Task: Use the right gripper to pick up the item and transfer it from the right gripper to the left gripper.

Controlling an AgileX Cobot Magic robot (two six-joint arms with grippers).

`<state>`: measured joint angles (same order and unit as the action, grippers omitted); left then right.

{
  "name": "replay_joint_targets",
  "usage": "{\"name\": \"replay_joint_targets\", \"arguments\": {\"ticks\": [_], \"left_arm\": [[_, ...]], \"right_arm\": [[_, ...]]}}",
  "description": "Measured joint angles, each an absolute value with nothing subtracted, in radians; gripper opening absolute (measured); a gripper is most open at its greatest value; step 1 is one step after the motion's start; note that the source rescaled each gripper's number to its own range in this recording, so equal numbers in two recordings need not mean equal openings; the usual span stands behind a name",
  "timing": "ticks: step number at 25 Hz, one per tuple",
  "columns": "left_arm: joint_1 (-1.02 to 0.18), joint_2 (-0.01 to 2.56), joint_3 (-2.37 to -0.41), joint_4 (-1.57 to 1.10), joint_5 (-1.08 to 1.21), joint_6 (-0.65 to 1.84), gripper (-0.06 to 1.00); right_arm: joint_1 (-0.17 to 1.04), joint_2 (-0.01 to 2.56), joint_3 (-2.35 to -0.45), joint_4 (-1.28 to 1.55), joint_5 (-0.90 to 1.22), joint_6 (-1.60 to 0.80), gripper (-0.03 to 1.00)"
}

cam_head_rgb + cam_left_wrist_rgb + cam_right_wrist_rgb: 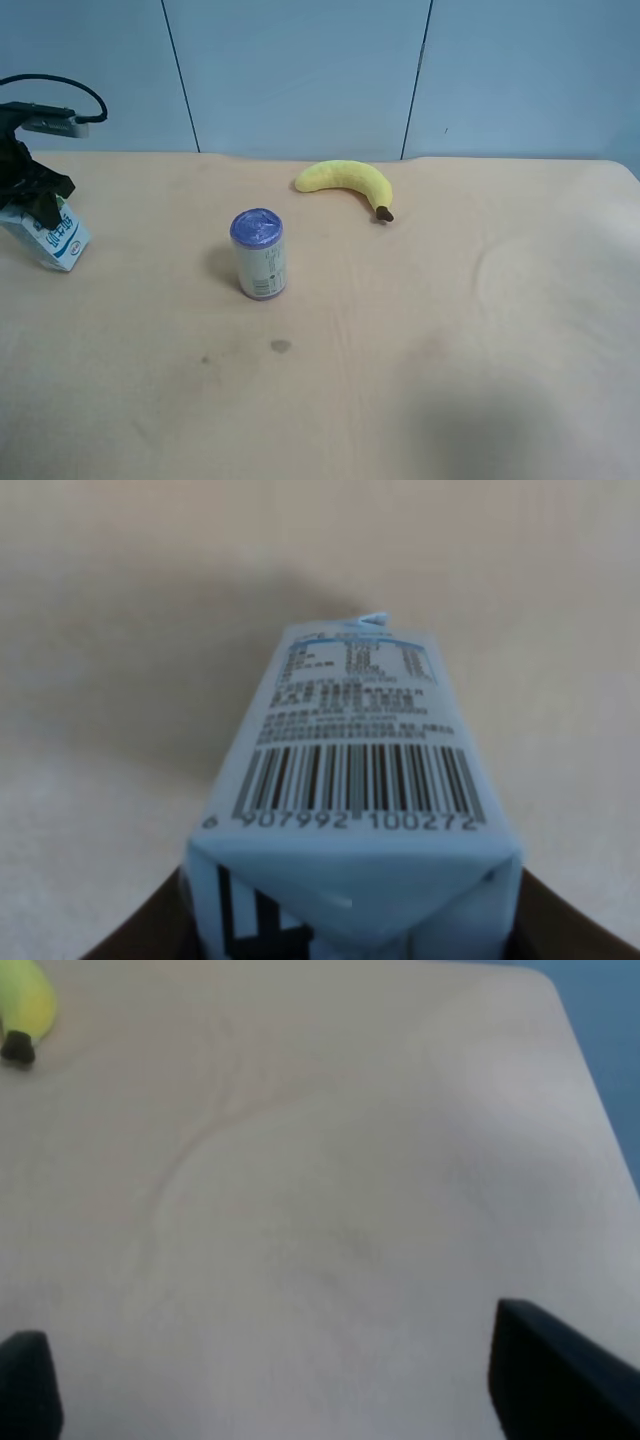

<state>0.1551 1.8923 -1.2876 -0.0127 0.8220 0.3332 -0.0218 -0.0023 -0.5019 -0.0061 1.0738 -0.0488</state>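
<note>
Overhead cam: 1 milk carton (52, 238), 1 can (259, 254) w/ purple lid, 1 banana (347, 183), all on 1 tan table (420, 340). Carton sits tilted at the view's far left edge, clamped by the left gripper (28, 195) from above; whether its base touches the table, can't tell. Can stands upright near the middle, banana behind it, well apart. Only 1 arm visible here.

Right wrist cam: right gripper (280, 1380) spread wide w/ nothing between the 2 fingertips, bare table below. Banana tip (22, 1010) at the frame corner, far off.

Left wrist cam: carton (360, 810) fills the frame, barcode side up, pinched between the 2 dark fingers (150, 930). Nothing blocks it
</note>
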Motion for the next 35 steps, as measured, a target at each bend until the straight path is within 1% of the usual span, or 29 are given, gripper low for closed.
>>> {"name": "replay_joint_targets", "arguments": {"ticks": [14, 15, 16, 17, 18, 20, 21, 22, 25, 29, 35], "left_arm": [[0.155, 1.902, -1.288, -0.014, 0.832, 0.327, 0.0], [0.155, 1.902, -1.288, -0.013, 0.835, 0.327, 0.05], [0.155, 1.902, -1.288, -0.013, 0.84, 0.327, 0.15], [0.155, 1.902, -1.288, -0.013, 0.842, 0.327, 0.32], [0.155, 1.902, -1.288, -0.013, 0.845, 0.327, 0.52], [0.155, 1.901, -1.288, -0.013, 0.848, 0.324, 0.81], [0.155, 1.901, -1.288, -0.013, 0.85, 0.32, 0.89], [0.155, 1.9, -1.288, -0.013, 0.853, 0.319, 0.94], [0.155, 1.889, -1.29, -0.012, 0.873, 0.316, 0.99], [0.155, 1.826, -1.29, 0.0, 0.922, 0.315, 0.99], [0.155, 1.663, -1.29, 0.0, 1.003, 0.287, 0.99]], "right_arm": [[-0.022, -0.002, -0.502, -0.006, 1.074, -0.049, 0.71], [-0.022, -0.002, -0.502, -0.006, 1.074, -0.049, 0.71], [-0.022, -0.002, -0.502, -0.006, 1.074, -0.049, 0.71], [-0.022, -0.002, -0.502, -0.006, 1.074, -0.049, 0.71], [-0.022, -0.002, -0.502, -0.006, 1.074, -0.049, 0.71], [-0.022, -0.002, -0.502, -0.006, 1.074, -0.049, 0.71], [-0.022, -0.002, -0.502, -0.006, 1.074, -0.049, 0.71], [-0.022, -0.002, -0.502, -0.006, 1.074, -0.049, 0.71], [-0.022, -0.002, -0.502, -0.006, 1.074, -0.049, 0.71], [-0.022, -0.002, -0.502, -0.006, 1.074, -0.049, 0.71], [-0.022, -0.002, -0.502, -0.006, 1.074, -0.049, 0.71]]}}
